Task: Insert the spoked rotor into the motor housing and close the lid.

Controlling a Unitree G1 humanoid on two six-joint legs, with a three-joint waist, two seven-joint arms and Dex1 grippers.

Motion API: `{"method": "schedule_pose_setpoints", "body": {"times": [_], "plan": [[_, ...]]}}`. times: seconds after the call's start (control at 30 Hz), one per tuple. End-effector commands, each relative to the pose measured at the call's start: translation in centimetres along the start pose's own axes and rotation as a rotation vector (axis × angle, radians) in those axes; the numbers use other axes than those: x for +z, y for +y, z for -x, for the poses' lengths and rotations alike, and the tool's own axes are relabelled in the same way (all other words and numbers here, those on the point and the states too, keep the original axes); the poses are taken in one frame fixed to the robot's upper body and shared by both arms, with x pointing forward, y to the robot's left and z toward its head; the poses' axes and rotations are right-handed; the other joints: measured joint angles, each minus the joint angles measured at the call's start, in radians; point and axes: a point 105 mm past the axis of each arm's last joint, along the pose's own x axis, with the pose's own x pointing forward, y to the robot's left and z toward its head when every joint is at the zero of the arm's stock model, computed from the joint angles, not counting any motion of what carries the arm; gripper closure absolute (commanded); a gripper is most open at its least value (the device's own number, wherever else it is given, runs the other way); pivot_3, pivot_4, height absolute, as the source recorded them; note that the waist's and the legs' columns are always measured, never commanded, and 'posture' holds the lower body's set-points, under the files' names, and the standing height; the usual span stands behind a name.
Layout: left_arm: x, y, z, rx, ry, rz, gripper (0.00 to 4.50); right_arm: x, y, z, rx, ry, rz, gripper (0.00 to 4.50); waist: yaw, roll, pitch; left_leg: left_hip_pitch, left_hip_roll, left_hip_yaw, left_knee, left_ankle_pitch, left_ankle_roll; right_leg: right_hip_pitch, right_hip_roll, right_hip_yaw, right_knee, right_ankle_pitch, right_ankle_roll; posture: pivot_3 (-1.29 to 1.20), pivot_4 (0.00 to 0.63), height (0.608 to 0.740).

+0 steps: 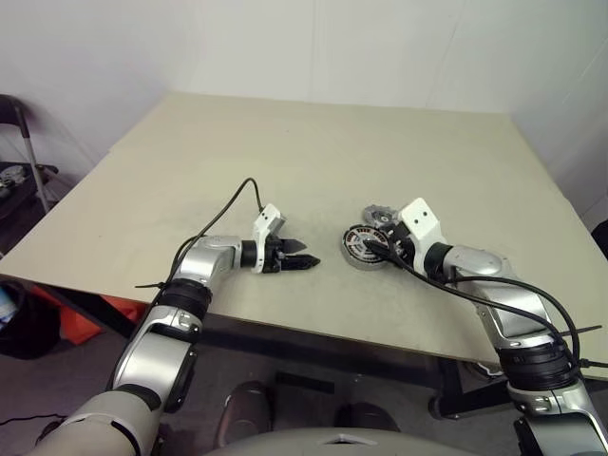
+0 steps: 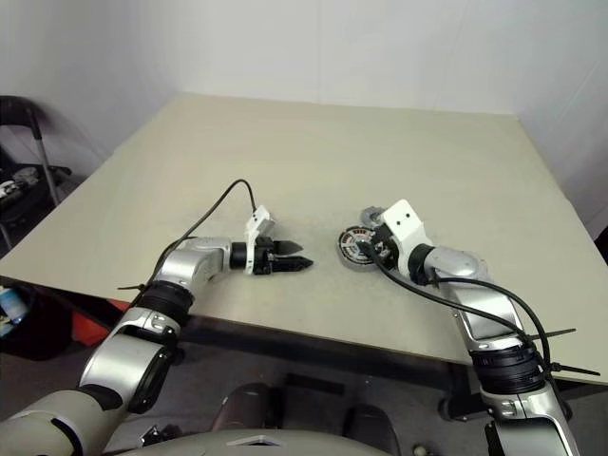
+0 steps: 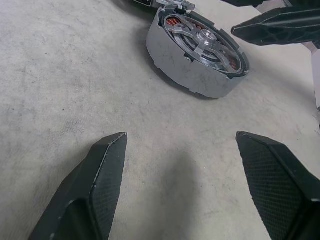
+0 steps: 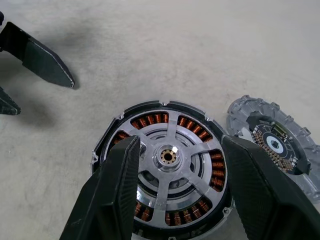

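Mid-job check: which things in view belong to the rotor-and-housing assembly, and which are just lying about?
Job:
- round metal motor housing with copper coils
- grey toothed lid with a dark centre, beside the housing
- beige table they lie on

Lying about:
- black chair, off the table's left side
- orange-red object, below the table's near-left edge

Robot lab: bare beige table (image 1: 313, 161), plain white walls (image 1: 313, 43).

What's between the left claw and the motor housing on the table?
Nothing: bare table separates the left claw from the motor housing, seen in the left wrist view.
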Motion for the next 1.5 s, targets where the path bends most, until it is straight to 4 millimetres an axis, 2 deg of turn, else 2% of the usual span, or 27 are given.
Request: {"method": "schedule_pose_setpoints", "body": {"times": [0.03,0.17,0.23,0.33,0.47,0.6,0.73,0.83,1.0,1.13,1.3,1.5], "plan": [[1.4,-0.1,0.1,-0.004,-0.035,-0.033,0.81,1.6,-1.0,0.3,-0.046,-0.056,0.035,1.85,0.000,0.000,0.000,0.000,0.000,0.000,0.000,0.000,0.000,0.000,0.000,0.000,0.000,0.000,0.000,0.00,0.000,0.740],[1.4,0.0,0.1,-0.003,-0.035,-0.034,0.81,0.8,-2.1,0.5,-0.099,-0.019,0.047,1.85,0.000,0.000,0.000,0.000,0.000,0.000,0.000,0.000,0.000,0.000,0.000,0.000,0.000,0.000,0.000,0.00,0.000,0.740],[1.4,0.0,0.2,-0.002,-0.034,-0.034,0.81,0.3,-2.5,0.7,-0.108,0.018,0.111,1.85,0.000,0.000,0.000,0.000,0.000,0.000,0.000,0.000,0.000,0.000,0.000,0.000,0.000,0.000,0.000,0.00,0.000,0.740],[1.3,0.0,0.3,0.000,-0.033,-0.033,0.81,0.6,-3.3,1.5,-0.123,0.070,0.262,1.85,0.000,0.000,0.000,0.000,0.000,0.000,0.000,0.000,0.000,0.000,0.000,0.000,0.000,0.000,0.000,0.00,0.000,0.740],[1.2,0.1,0.3,0.003,-0.032,-0.032,0.81,1.7,-4.8,3.0,-0.116,0.173,0.557,1.85,0.000,0.000,0.000,0.000,0.000,0.000,0.000,0.000,0.000,0.000,0.000,0.000,0.000,0.000,0.000,0.00,0.000,0.740],[1.4,-0.1,0.3,-0.006,-0.035,-0.033,0.81,2.3,-4.8,3.8,0.019,0.265,0.774,1.85,-0.002,0.000,0.000,0.000,0.000,0.000,0.000,0.000,0.000,0.000,0.000,0.001,0.000,0.000,0.000,0.00,0.000,0.740],[1.7,-0.2,0.1,-0.012,-0.037,-0.048,0.81,-0.2,-3.3,2.9,0.220,0.376,0.920,1.85,-0.003,0.000,0.000,0.001,0.000,0.000,0.000,0.000,0.001,0.001,0.000,0.000,0.000,0.000,0.000,0.00,0.000,0.740],[2.1,-0.1,0.0,-0.006,-0.049,-0.050,0.81,-0.5,-2.4,1.8,0.292,0.371,0.957,1.85,-0.003,0.000,0.000,-0.001,0.000,0.000,0.002,-0.001,0.002,0.000,0.000,0.000,0.000,0.000,0.000,0.00,0.000,0.740],[2.0,-0.1,0.1,-0.001,-0.055,-0.049,0.81,-0.5,-2.4,0.1,0.329,0.365,1.015,1.85,-0.012,0.001,0.000,-0.007,0.002,0.000,0.014,-0.004,0.007,-0.004,0.000,0.000,0.008,0.000,0.000,0.00,0.000,0.740],[2.0,0.1,0.3,0.013,-0.059,-0.046,0.81,-0.1,-2.0,-0.5,0.369,0.349,1.051,1.85,-0.016,0.000,0.000,-0.004,0.002,0.000,0.016,-0.004,0.007,0.000,0.000,0.000,0.008,0.000,0.000,0.00,0.000,0.740],[2.1,0.2,0.5,0.024,-0.070,-0.043,0.81,-1.0,-2.1,-1.0,0.410,0.375,1.068,1.85,-0.023,0.000,0.000,-0.004,0.002,0.000,0.016,-0.004,0.007,-0.001,0.000,0.000,0.008,0.000,0.000,0.00,0.000,0.740],[2.1,0.2,0.5,0.027,-0.071,-0.041,0.81,-1.0,-2.0,-1.8,0.436,0.373,1.083,1.85,-0.025,0.000,0.000,-0.004,0.002,0.000,0.016,-0.004,0.008,-0.001,0.000,0.000,0.008,0.000,0.000,0.00,0.000,0.740]]}}
